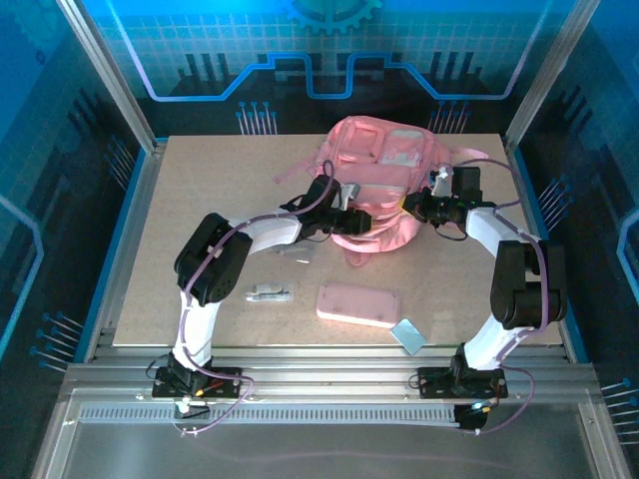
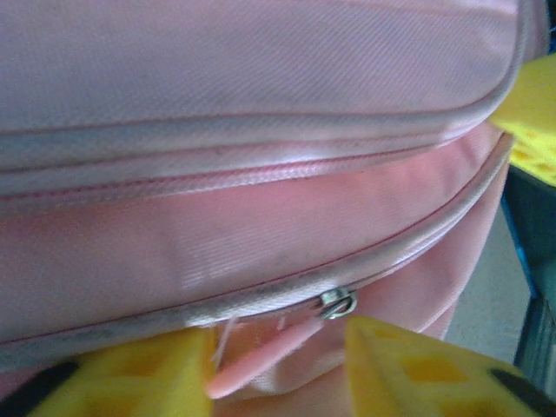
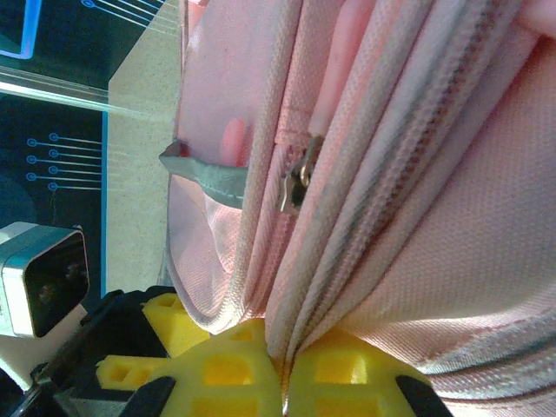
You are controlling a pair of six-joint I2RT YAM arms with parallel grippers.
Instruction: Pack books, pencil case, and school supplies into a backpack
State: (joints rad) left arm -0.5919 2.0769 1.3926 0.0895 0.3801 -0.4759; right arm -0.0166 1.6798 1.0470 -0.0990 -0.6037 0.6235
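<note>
Step in hand: getting the large soft pink fabric backpack (image 1: pixel 384 165) open. My read is that nothing is packed yet. It lies at the far edge of the desk (image 1: pixel 190 190), right of centre.

The right fingers (image 1: pixel 414 205) are clamped on the backpack's zip seam. The right wrist view has the fabric pinched between the yellow pads. The left fingers (image 1: pixel 354 220) sit spread apart at the backpack's near side. The pink zip pull tab (image 2: pixel 261 367) hangs in the gap between them, below its metal slider (image 2: pixel 337 304), and is not gripped.

Next move, as I judge it: left closes on the tab, then drags it along the zip track while right holds the seam taut. The tab looks small and floppy, so centre it before closing.

Count on the desk:
- 1 backpack
- 1 flat pale pink oblong pencil case (image 1: pixel 359 304), by the near edge, centre
- 1 little pale blue flat rectangle (image 1: pixel 407 334), just beside the case toward the near right corner
- 1 short white-silver pen-like stick (image 1: pixel 270 293), left of the case
- 1 small clear packet (image 1: pixel 297 255), between stick and backpack; contents too small to tell
</note>
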